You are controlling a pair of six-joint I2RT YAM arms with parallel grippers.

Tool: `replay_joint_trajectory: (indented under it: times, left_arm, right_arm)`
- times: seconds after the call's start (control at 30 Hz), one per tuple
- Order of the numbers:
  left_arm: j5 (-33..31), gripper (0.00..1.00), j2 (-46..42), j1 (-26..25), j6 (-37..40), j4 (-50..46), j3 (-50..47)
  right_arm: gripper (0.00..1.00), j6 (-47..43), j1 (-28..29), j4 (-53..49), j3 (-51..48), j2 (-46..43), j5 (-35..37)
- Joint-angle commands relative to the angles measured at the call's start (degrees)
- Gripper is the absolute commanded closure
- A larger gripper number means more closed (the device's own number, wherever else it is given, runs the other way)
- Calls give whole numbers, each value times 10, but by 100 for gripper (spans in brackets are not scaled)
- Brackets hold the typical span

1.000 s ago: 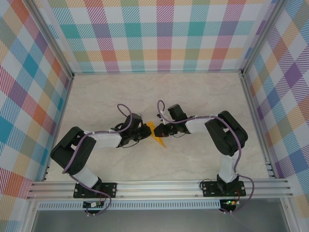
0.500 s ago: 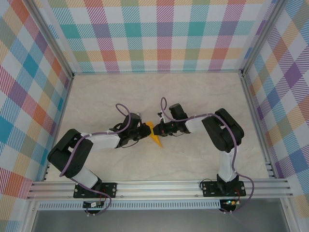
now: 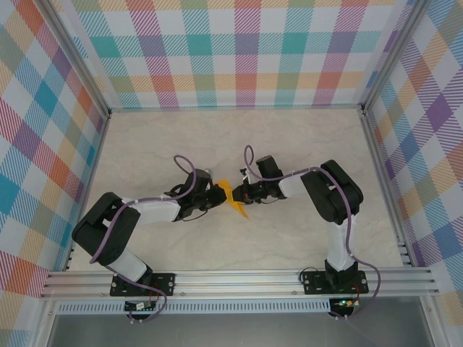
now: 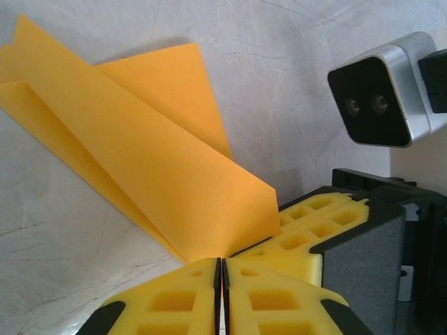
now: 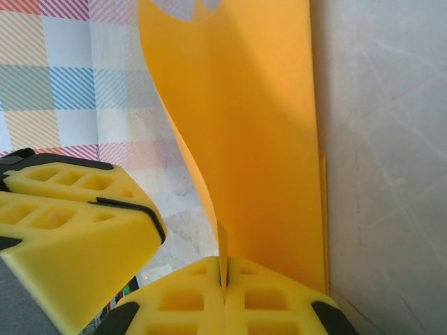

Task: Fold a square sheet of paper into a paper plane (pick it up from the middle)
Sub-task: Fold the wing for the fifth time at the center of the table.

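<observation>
The orange-yellow sheet of paper (image 3: 234, 197) is folded into a narrow, pointed, layered shape like a paper plane and hangs between both grippers at the table's middle. My left gripper (image 3: 220, 195) comes from the left, and its jaws are slightly open at the paper's lower corner (image 4: 209, 209). The left gripper (image 4: 222, 262) shows a narrow gap between its pads. My right gripper (image 3: 240, 194) faces it from the right. The right gripper (image 5: 223, 278) is shut on a thin edge of the paper (image 5: 258, 139), which rises upright from its fingertips. The two grippers nearly touch.
The marble-patterned table (image 3: 289, 144) is walled by checked panels (image 3: 239, 50) at the back and both sides. An aluminium rail (image 3: 239, 278) with the arm bases runs along the near edge. The right arm's wrist camera (image 4: 380, 91) sits close above the left fingers.
Over the last second both grippers and the paper stayed nearly in place. Both grips look unchanged.
</observation>
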Motion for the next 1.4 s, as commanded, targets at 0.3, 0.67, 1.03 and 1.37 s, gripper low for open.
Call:
replay_joint_trajectory:
  times: [0.3,0.67,1.03,1.37]
  left_arm:
    - [13,89,29,3,8,13,6]
    - [10,89,38,3,13,49,1]
    - [-9,89,55,4,15,50,3]
    - [-15,90,67,5,10,50,8]
  right_arm:
    - [100,8,-4,-13,6,19,2]
    - [100,36,-9,1,5,23,-12]
    - [100,37,-10,-2,5,24,-13]
    - [100,33,-10,-9,8,26,-18]
